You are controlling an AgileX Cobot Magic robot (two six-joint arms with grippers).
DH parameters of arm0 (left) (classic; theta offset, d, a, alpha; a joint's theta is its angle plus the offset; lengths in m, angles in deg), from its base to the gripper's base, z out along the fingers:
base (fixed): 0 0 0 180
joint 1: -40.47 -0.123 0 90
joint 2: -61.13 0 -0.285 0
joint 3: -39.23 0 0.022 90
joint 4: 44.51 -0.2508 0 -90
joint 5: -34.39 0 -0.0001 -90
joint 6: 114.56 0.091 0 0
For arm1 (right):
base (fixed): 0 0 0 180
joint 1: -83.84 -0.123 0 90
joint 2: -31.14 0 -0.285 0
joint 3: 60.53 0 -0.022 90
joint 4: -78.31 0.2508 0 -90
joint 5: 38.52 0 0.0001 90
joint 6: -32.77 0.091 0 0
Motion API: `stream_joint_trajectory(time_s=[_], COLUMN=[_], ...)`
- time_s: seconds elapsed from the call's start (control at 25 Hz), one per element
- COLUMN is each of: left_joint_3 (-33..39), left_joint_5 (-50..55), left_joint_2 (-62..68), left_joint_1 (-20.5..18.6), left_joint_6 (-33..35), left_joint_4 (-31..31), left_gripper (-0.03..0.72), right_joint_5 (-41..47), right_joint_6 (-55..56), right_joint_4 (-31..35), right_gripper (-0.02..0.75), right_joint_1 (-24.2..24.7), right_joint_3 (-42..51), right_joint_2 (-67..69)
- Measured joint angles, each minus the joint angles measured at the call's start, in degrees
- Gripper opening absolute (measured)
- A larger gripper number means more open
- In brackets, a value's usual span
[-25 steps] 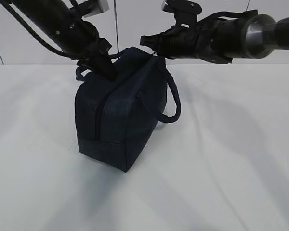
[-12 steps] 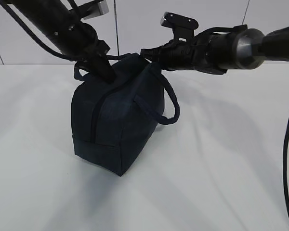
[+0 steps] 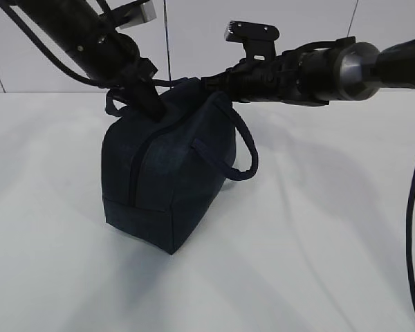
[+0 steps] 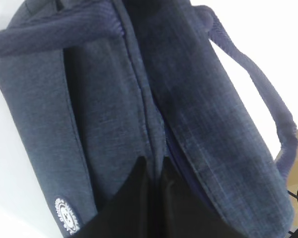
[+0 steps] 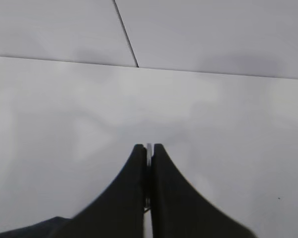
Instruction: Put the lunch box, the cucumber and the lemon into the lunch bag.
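You see only the lunch bag (image 3: 167,173), apparently zipped: left gripper (image 4: 153,171) fingers pinch its zip seam, right gripper (image 5: 148,163) fingers clamp something thin and silvery, so packing looks finished.

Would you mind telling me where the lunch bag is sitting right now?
In the exterior view, the lunch bag stands on the white table, left of centre, with the left gripper at its top-left and the right gripper at its top-right edge.

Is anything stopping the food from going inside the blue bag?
Yes, the lunch bag itself: its zip line looks closed along the top. Both grippers, left and right, are pinched shut at the bag's top. No lunch box, cucumber or lemon shows outside it.
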Motion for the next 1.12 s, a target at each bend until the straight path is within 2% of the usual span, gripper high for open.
stream_joint_trajectory(time_s=[0.12, 0.2, 0.4, 0.52, 0.8, 1.0, 1.08, 1.12], left_joint_3=[-0.09, -0.53, -1.64, -1.78, -1.87, -4.57, -5.29, -5.38], left_joint_5=[0.11, 0.25, -1.58, -4.18, -8.27, -9.3, -10.13, -10.47], left_joint_2=[0.0, -0.06, -0.13, -0.13, 1.59, 5.65, 6.43, 6.59], left_joint_1=[0.0, 0.0, 0.0, 0.0, 0.0, 0.0, 0.0, 0.0], left_joint_6=[-1.42, -2.23, -2.67, -2.79, -2.79, -2.79, -2.79, -2.79], left_joint_4=[0.0, -0.05, 0.69, 1.49, 2.4, 3.37, 3.5, 3.61], left_gripper=[0.004, 0.046, 0.235, 0.288, 0.303, 0.302, 0.275, 0.237], right_joint_5=[-0.49, -0.84, -1.91, -3.01, -4.48, -4.7, -4.7, -4.7], right_joint_6=[0.77, 0.92, 1.01, 1.01, 1.26, 1.26, 1.26, 1.26], right_joint_4=[-0.21, -0.3, -0.7, -1.07, -1.54, -1.58, -1.67, -1.67], right_gripper=[0.0, 0.0, 0.0, 0.0, 0.0, 0.0, 0.0, 0.0], right_joint_1=[0.12, 0.12, 0.25, 0.25, 0.27, 0.27, 0.27, 0.27], right_joint_3=[0.0, 0.0, 0.0, 0.0, 0.0, 0.1, 0.1, 0.1], right_joint_2=[0.0, -0.11, -1.3, -1.97, -2.29, -2.77, -2.79, -2.79])
